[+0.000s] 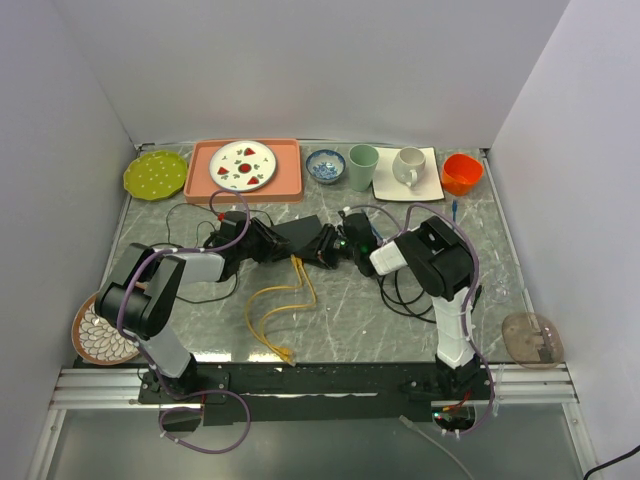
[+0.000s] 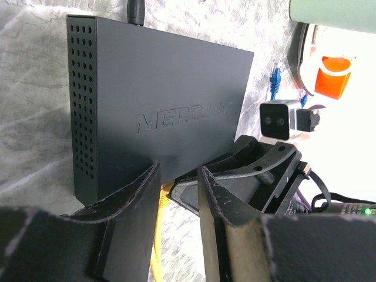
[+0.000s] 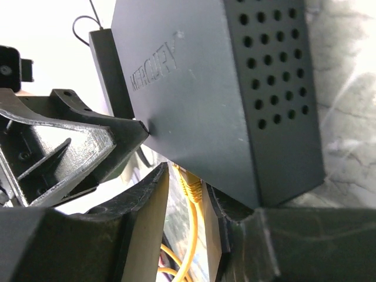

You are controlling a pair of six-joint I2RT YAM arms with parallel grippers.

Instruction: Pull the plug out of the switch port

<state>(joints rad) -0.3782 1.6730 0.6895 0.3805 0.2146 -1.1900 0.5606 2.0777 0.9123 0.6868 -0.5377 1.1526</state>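
The switch (image 1: 300, 236) is a flat black box lying between my two grippers. It fills the left wrist view (image 2: 158, 100) and the right wrist view (image 3: 223, 88). A yellow plug (image 3: 192, 185) sits in a socket on its near edge, and its yellow cable (image 1: 278, 305) loops toward me. My right gripper (image 3: 187, 194) is open with a finger on each side of the plug, and the right-hand finger (image 3: 214, 211) touches it. In the top view this gripper (image 1: 335, 246) is at the switch's right end. My left gripper (image 1: 266, 240) (image 2: 179, 191) is closed on the switch's left end, the yellow cable (image 2: 157, 235) showing in its gap.
A blue cable end (image 2: 274, 79) lies beyond the switch. Along the back stand a green plate (image 1: 156, 174), a pink tray (image 1: 200, 170) with a plate, a bowl (image 1: 325, 166), a green cup (image 1: 363, 166), a white mug (image 1: 407, 166) and an orange cup (image 1: 461, 173). Black cables (image 1: 400, 290) lie beside the right arm.
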